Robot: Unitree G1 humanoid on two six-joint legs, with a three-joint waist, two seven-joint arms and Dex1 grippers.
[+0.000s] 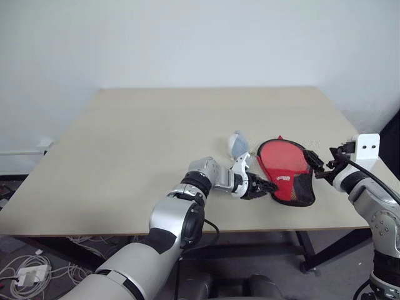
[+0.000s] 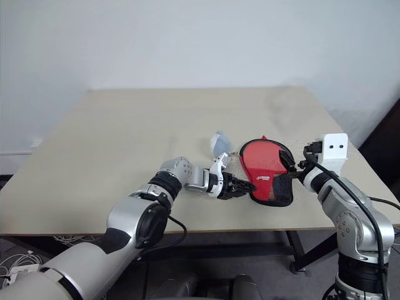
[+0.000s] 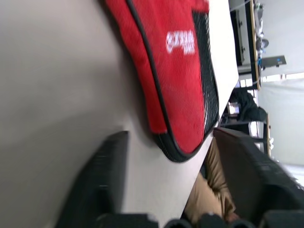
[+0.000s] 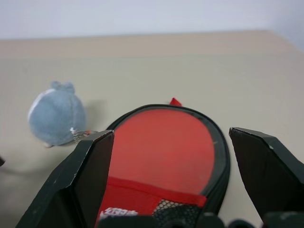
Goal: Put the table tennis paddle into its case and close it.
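Observation:
The case (image 1: pixel 284 167) lies flat near the table's front right, red with black edging, black mesh and a white logo at its narrow end (image 3: pixel 183 42). The paddle is hidden. My left gripper (image 1: pixel 262 186) lies low on the table at the case's near left edge. Its fingers (image 3: pixel 102 180) stand apart on either side of the narrow end, with a gap still showing. My right gripper (image 1: pixel 321 164) hovers at the case's right edge, open, and its wide-spread fingers (image 4: pixel 90 171) frame the case (image 4: pixel 161 152) without touching it.
A small grey plush lump (image 1: pixel 237 144) sits just behind and left of the case, near my left wrist. The table (image 1: pixel 144 125) is tan, and its front edge runs close below the case. Cables lie on the floor at the lower left (image 1: pixel 28 272).

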